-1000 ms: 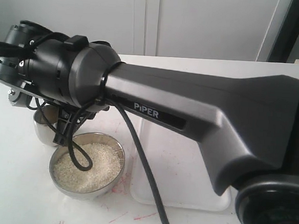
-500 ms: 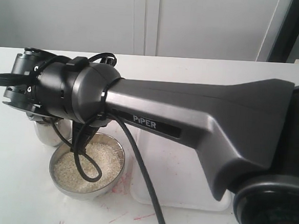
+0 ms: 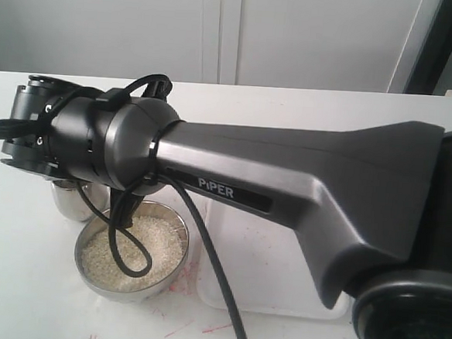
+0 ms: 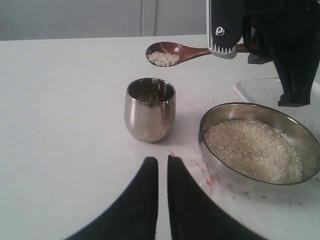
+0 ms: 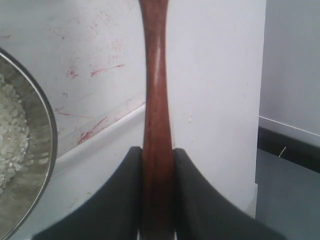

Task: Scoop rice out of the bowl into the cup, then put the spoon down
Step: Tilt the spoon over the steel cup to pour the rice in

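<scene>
The steel cup (image 4: 150, 109) stands upright on the white table, and the wide steel bowl (image 4: 257, 150) beside it holds a bed of rice (image 4: 252, 149). The wooden spoon (image 4: 172, 52) hovers level in the air past the cup, with a small heap of rice in its scoop. My right gripper (image 5: 157, 152) is shut on the spoon's handle (image 5: 155, 90). My left gripper (image 4: 162, 162) is held well above the table in front of the cup, shut with nothing in it. In the exterior view the right arm hides most of the cup (image 3: 69, 200) and the spoon; the bowl (image 3: 131, 248) shows below it.
A shallow white tray (image 3: 280, 290) lies to the right of the bowl, under the right arm. Red marks stain the table (image 4: 200, 167) near the bowl. A black cable (image 3: 126, 259) from the right arm loops over the bowl.
The right arm's wrist has dropped a little and levelled out over the cup. Its cable loop has swung across the bowl. Bowl and cup have not moved.
</scene>
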### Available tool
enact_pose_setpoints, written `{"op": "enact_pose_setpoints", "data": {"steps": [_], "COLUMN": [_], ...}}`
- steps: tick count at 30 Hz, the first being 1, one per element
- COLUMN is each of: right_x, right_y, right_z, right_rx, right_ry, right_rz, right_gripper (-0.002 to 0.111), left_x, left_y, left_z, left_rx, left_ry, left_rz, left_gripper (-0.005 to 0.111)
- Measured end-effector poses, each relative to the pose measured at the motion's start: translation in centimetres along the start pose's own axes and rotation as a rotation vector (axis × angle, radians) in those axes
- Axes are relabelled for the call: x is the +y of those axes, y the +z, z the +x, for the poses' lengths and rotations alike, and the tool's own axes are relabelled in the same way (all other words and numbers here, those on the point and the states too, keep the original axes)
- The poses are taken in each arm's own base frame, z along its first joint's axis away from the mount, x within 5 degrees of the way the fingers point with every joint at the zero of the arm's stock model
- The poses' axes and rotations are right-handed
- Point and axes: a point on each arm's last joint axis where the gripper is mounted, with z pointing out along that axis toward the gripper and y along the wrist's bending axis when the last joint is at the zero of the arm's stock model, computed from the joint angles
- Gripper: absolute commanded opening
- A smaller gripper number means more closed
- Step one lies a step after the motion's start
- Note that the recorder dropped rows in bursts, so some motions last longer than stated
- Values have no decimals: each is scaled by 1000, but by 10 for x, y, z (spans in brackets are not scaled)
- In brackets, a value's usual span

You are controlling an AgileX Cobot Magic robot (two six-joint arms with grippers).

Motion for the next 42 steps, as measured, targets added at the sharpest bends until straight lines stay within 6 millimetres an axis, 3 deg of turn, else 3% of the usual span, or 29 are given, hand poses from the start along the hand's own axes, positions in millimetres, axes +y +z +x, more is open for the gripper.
{"op": "enact_pose_setpoints", "data": {"steps": [23,42], "right_x": [6,-1], "right_y": [-7,-7], "right_z": [-4,-4], "right_rx": [-16,-17], "right_ry": [-59,-123], "right_rz": [8,85], "right_gripper": [0,0], "left_x": [0,0], "left_y": [0,0], "left_z": [0,0], "left_rx": [0,0], "left_ry": [0,0], "left_rz": [0,0], "left_gripper": [14,14]}}
